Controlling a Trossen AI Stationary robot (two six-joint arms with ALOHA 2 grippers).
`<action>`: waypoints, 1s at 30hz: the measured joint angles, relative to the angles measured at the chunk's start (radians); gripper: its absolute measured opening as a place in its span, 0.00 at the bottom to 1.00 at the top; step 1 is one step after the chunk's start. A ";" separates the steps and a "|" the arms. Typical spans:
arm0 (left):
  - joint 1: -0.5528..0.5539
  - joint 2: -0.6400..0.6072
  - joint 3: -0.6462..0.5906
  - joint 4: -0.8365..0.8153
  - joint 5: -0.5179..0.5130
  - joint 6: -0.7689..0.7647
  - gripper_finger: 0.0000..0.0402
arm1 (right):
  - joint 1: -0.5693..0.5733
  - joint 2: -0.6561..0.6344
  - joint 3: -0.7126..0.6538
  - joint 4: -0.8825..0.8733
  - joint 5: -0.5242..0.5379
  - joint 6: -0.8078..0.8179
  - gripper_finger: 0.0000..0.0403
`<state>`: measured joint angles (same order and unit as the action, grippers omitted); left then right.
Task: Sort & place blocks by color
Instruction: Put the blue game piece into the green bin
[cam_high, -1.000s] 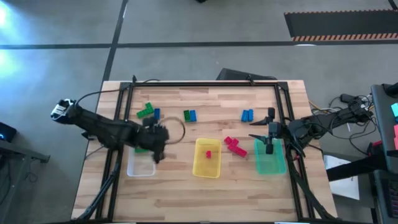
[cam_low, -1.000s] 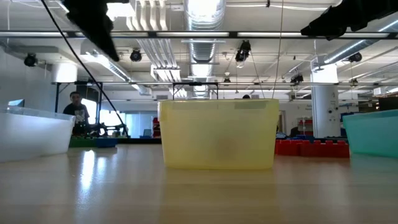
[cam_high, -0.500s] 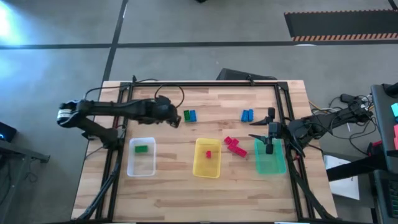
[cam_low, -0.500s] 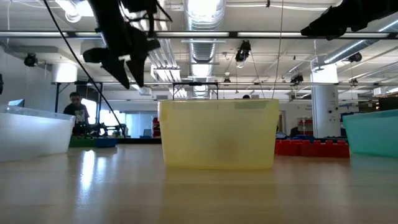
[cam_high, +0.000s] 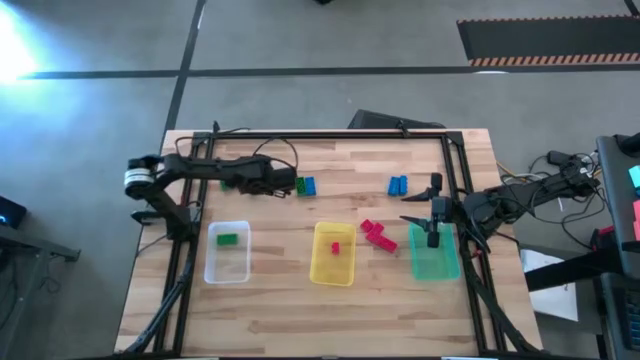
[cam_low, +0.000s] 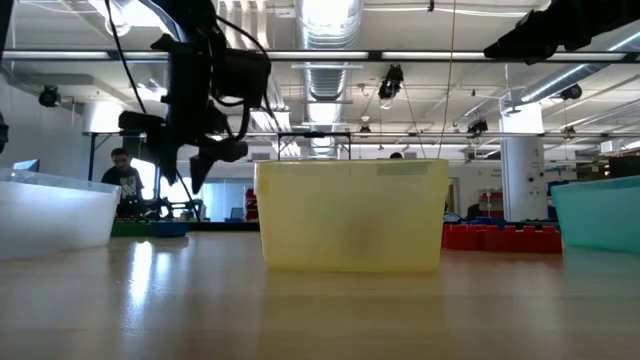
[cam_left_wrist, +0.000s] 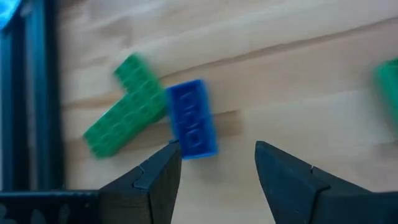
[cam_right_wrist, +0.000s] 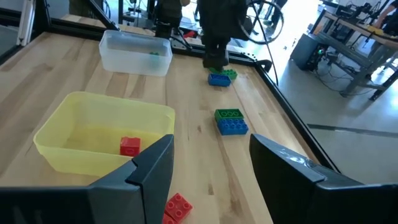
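My left gripper (cam_left_wrist: 217, 158) hangs open just above the table at the far left, over a blue block (cam_left_wrist: 193, 118) that touches an L-shaped group of green blocks (cam_left_wrist: 124, 106). My arm (cam_high: 268, 185) hides those blocks from the high view. A green-and-blue pair (cam_high: 305, 185) lies just to their right. Two blue blocks (cam_high: 398, 185) and several red blocks (cam_high: 375, 232) lie toward the right. One green block (cam_high: 228, 239) lies in the clear tray (cam_high: 212, 265) and one red block (cam_high: 335, 247) in the yellow tray (cam_high: 318, 262). My right gripper (cam_high: 432, 215) waits open over the teal tray's (cam_high: 440, 262) far end.
A black rail frame (cam_high: 330, 137) runs around the table's far and side edges. The three trays stand in a row across the middle. Bare wood lies between the trays and the table's near edge. A person (cam_low: 122, 175) shows in the room far behind the table.
My left gripper has swung from above the clear tray toward the table's far edge. It has then sunk over the blue and green blocks at the far left, rolling its wrist on the way. Its fingers have stayed open.
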<state>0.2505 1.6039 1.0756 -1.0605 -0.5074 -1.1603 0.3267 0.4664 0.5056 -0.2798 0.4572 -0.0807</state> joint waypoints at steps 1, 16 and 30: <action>0.001 0.002 -0.008 -0.014 0.000 -0.020 0.47 | 0.000 0.000 0.000 0.000 0.000 0.000 0.50; 0.073 -0.034 -0.164 0.131 0.028 -0.030 0.47 | 0.000 0.000 0.000 0.000 0.000 -0.011 0.50; 0.089 -0.036 -0.205 0.228 0.024 -0.008 0.52 | 0.000 0.000 0.000 0.000 0.000 -0.016 0.50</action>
<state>0.3397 1.5681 0.8707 -0.8328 -0.4838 -1.1683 0.3267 0.4664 0.5056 -0.2796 0.4572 -0.0971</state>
